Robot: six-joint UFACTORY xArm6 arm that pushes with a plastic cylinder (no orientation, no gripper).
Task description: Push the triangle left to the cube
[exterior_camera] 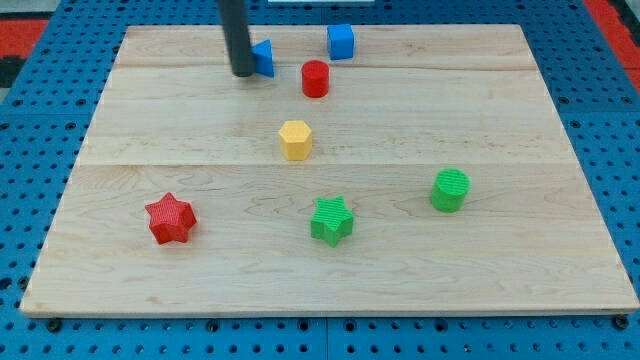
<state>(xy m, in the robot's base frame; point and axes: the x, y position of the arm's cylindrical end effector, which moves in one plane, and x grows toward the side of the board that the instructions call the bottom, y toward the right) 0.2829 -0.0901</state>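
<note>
Camera view: my tip (243, 72) touches the blue triangle (264, 57) on its view-left side. No pincer fitted, only the bare rod. Blue cube (341, 41) lies to the triangle's view-right, apart. Red cylinder (315, 78) sits just view-right and below the triangle; yellow hexagon block (295, 139) further below it.

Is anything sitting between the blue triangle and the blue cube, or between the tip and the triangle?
Nothing visible. My tip is right against the blue triangle on its left. The gap to the blue cube is clear; the red cylinder sits just below that path.
</note>
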